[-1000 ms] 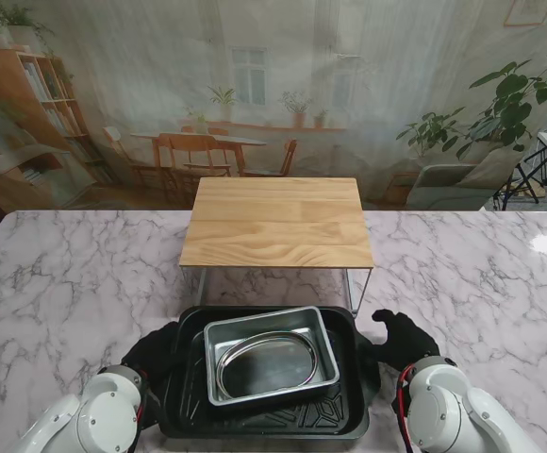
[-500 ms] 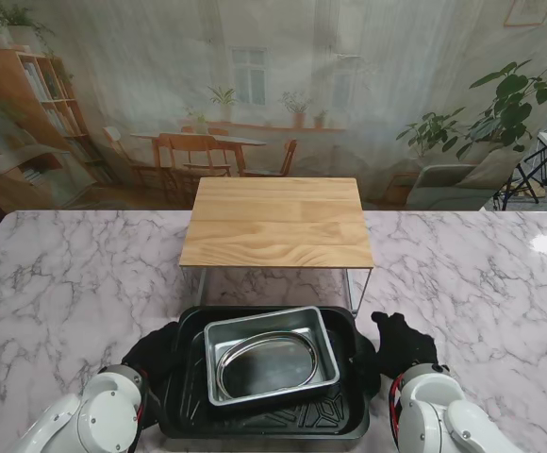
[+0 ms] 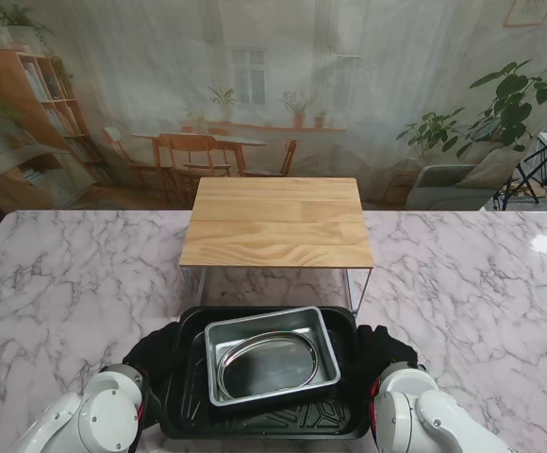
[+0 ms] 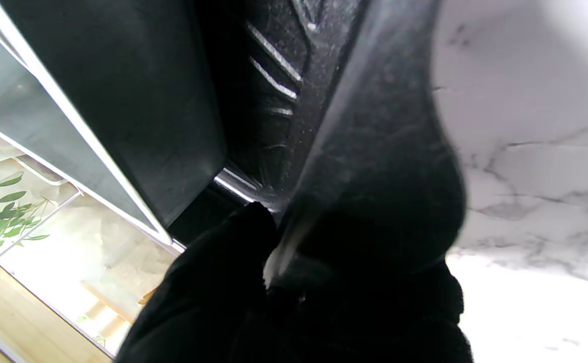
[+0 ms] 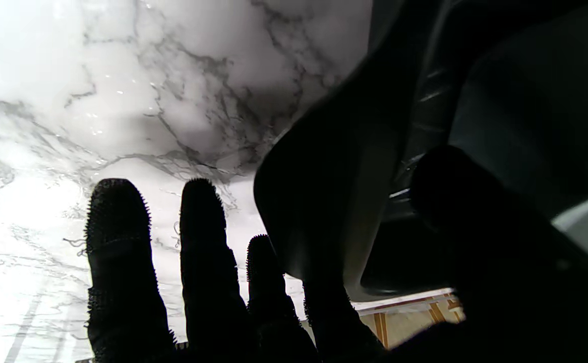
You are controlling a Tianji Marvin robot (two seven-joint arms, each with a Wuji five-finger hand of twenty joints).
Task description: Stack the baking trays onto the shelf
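You're looking down at a large black rectangular baking tray with a ribbed floor (image 3: 266,415) sitting on the white marble-patterned surface (image 3: 57,293), close to you and centred between your arms. Inside it rests a smaller silver rectangular metal baking tray (image 3: 270,354), turned slightly askew, and in that one lies a shiny oval metal dish (image 3: 266,364). Just beyond the trays, farther from you, stands the light wooden shelf on thin metal legs (image 3: 277,222), its top bare.

Your black-gloved left hand (image 3: 157,351) sits against the left edge of the black tray. In the left wrist view the thumb (image 4: 213,272) lies over the tray's rim (image 4: 369,126) with the rest of the hand under it, but the left hand is not yet grasping the black tray.

Your black-gloved right hand (image 3: 379,347) is pressed up to the right edge of the same tray. In the right wrist view several fingers (image 5: 117,242) stretch out straight over the marble, spread apart beneath the tray's rim (image 5: 324,201), while the thumb (image 5: 455,201) reaches over the rim. Whether that hand has actually clamped down on the tray, you cannot tell from these views

Both trays are down on the surface, none on the shelf yet
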